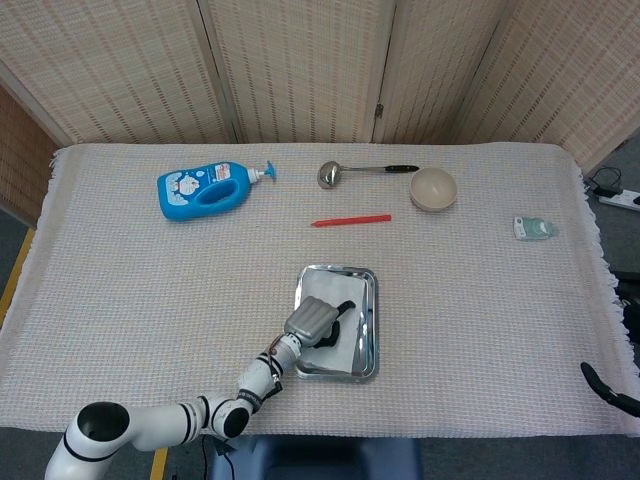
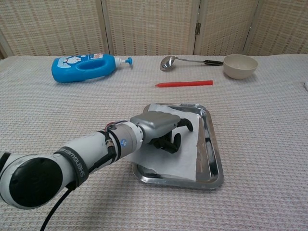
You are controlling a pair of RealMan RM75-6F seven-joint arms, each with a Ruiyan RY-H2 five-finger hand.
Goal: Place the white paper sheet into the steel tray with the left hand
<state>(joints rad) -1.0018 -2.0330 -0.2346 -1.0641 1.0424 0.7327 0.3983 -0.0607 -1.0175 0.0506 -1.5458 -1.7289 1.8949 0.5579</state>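
White paper sheet (image 2: 168, 156) under left hand (image 2: 159, 129) (in tray (image 2: 211, 166))

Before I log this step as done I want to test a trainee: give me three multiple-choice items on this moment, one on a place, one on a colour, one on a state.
1. Where does the white paper sheet lie?
A. In the steel tray
B. Under the bowl
C. Beside the blue bottle

2. What colour is the stick lying between the tray and the ladle?
A. Green
B. Red
C. Black

3. What is the left hand doing?
A. Hanging high above the table
B. Holding the ladle
C. Resting on the sheet in the tray

Answers:
1 A: both views show the sheet inside the tray's rim.
2 B: it is plainly red in both views.
3 C: the chest view shows its dark fingers down on the paper.
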